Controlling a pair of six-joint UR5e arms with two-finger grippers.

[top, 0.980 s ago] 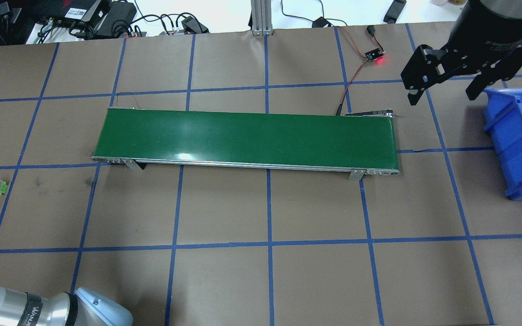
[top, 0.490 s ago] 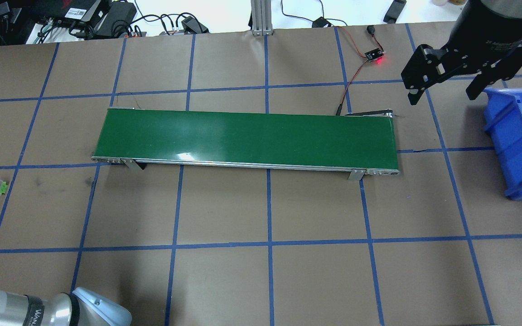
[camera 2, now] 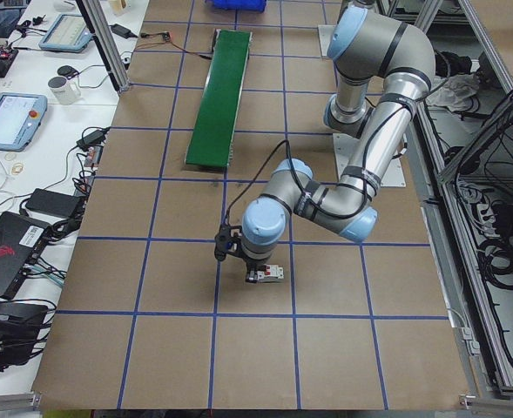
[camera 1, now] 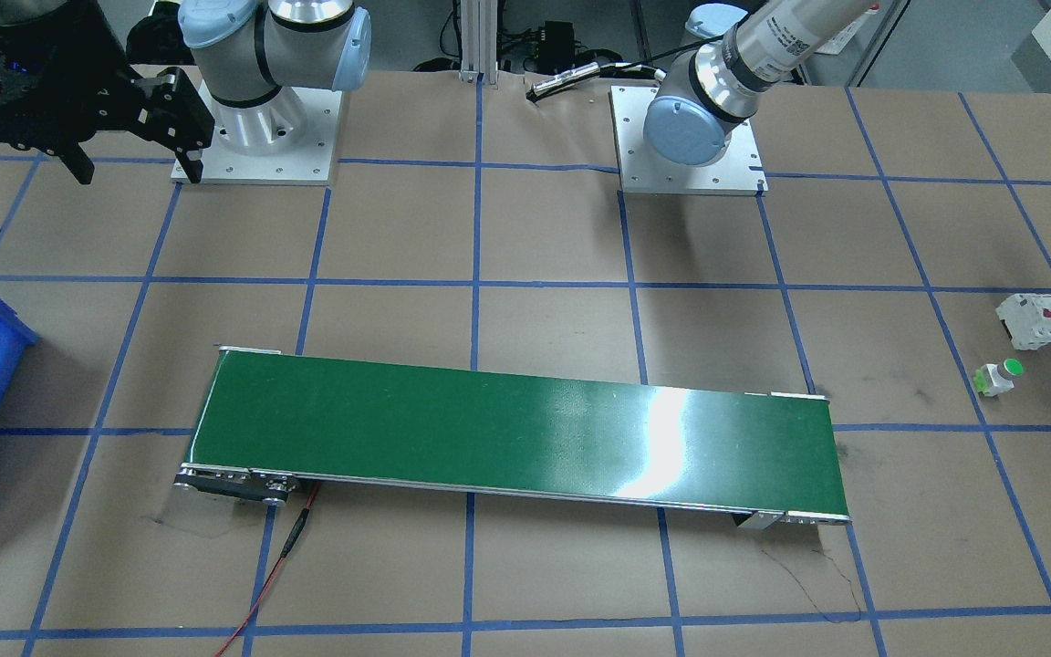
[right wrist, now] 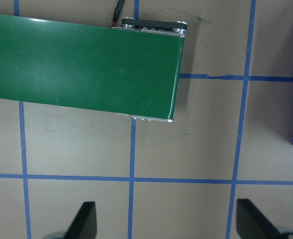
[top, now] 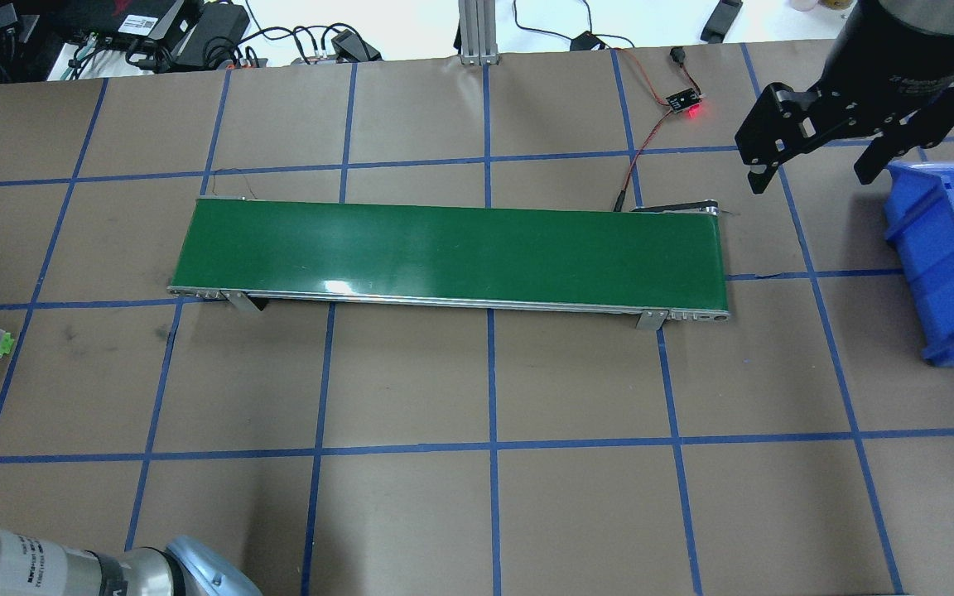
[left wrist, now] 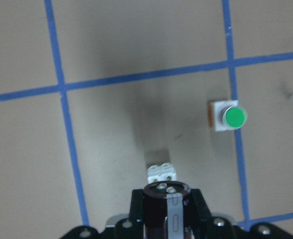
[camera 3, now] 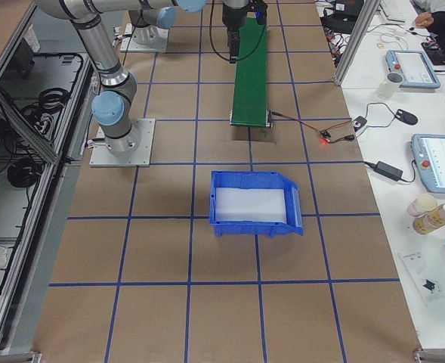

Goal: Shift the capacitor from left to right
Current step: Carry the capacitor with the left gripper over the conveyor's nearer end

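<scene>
The capacitor (left wrist: pixel 166 204), a dark cylinder with a silvery stripe, stands upright between my left gripper's fingers (left wrist: pixel 136 211) at the bottom of the left wrist view, above the brown table. My left gripper (camera 2: pixel 243 259) is shut on it, far left of the green belt (top: pixel 452 252). My right gripper (top: pixel 811 175) is open and empty, hovering beyond the belt's right end next to the blue bin (top: pixel 941 265). It also shows in the front view (camera 1: pixel 136 172) and the right wrist view (right wrist: pixel 168 224).
A white breaker with red switches (camera 1: pixel 1032 319) and a white button with a green cap (camera 1: pixel 998 376) lie on the table near my left gripper. The breaker (left wrist: pixel 161 173) and the button (left wrist: pixel 228 117) also show in the left wrist view. A red-lit sensor board (top: pixel 684 103) sits behind the belt.
My left arm's elbow has slid right along the bottom edge of the overhead view. My right gripper has barely moved and stays open.
</scene>
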